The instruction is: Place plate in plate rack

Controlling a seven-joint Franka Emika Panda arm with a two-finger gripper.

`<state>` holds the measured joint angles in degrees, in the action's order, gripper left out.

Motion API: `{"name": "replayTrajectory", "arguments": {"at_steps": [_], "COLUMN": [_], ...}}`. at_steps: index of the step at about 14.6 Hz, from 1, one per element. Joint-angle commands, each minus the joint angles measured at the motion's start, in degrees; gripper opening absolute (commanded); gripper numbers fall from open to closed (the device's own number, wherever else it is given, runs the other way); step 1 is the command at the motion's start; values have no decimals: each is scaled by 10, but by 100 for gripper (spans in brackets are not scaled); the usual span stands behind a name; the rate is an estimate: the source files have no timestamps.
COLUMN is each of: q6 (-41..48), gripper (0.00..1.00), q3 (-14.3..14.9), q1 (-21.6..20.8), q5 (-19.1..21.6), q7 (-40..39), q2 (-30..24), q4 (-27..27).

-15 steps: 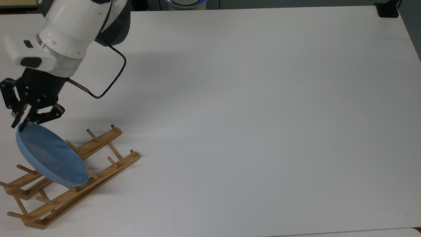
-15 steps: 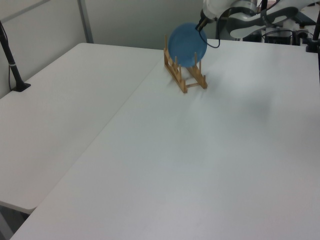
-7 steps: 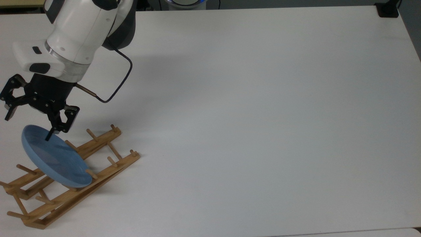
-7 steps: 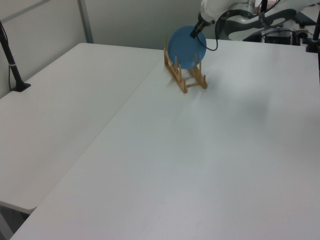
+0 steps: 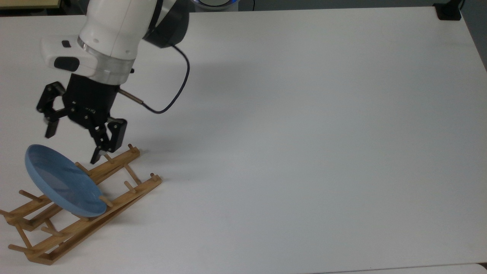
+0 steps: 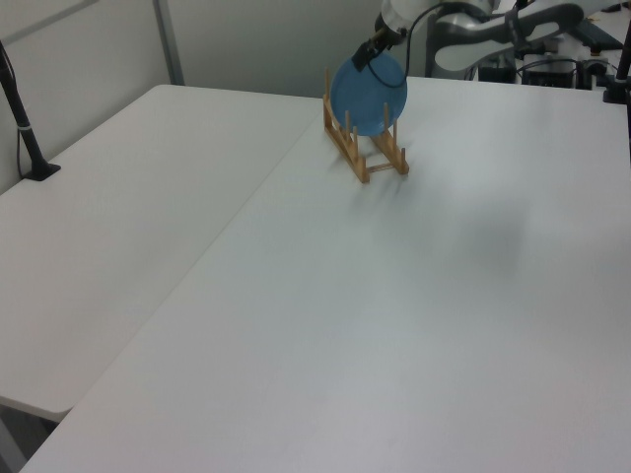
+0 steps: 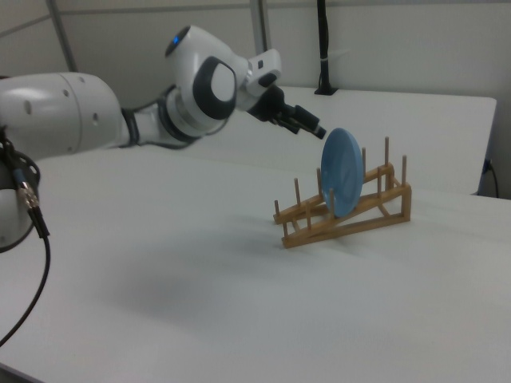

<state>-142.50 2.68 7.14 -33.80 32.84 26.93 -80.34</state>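
The gripper (image 5: 72, 146) was found with its 2 fingers spread wide apart and nothing between them. In the top view one fingertip (image 5: 50, 131) hung above the plate's upper rim without touching it, and the other fingertip (image 5: 95, 157) hung just over the near end of the rack's upper rail; contact with that rail could not be confirmed.

The plate (image 5: 62, 184), light blue and glossy, lay below the gripper and toward the top view's left of it. It stood on edge in the plate rack (image 5: 114, 198), tilted, seated between pegs on both rails. The right view showed the plate (image 7: 342, 171) nearly upright, leaning against the dowels, with the gripper (image 7: 307, 121) just off its upper edge toward the right view's left and clear of it. The left view placed the gripper (image 6: 367, 53) at the plate's (image 6: 368, 94) top rim; whether they touched there could not be determined.

The plate rack (image 7: 345, 214) sat on the white table (image 5: 304, 133), its 2 wooden rails running diagonally beneath and beyond the gripper, one end raised higher than the other. A black cable (image 5: 179, 95) looped from the wrist behind the gripper, on the side away from the plate.
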Motion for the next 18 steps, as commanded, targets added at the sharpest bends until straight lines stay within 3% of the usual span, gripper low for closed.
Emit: {"name": "replayTrajectory", "arguments": {"at_steps": [1,4,6,10,12,18], "q6": [126,299,394,468,478,526], "gripper": [100,100,100,100,100,100], "q3": [4,4,4,-2,-2,3], "q1": [-41,-67,-80,-80,-77,-62], "q5": [150,278,320,325,325,325], "q7": [-23,-130,-195,-320,-332,-342], "q2": [-72,-120,-149,-229,-267,-284], "q4": [-19,-24,-38,-116,-142,-137]}}
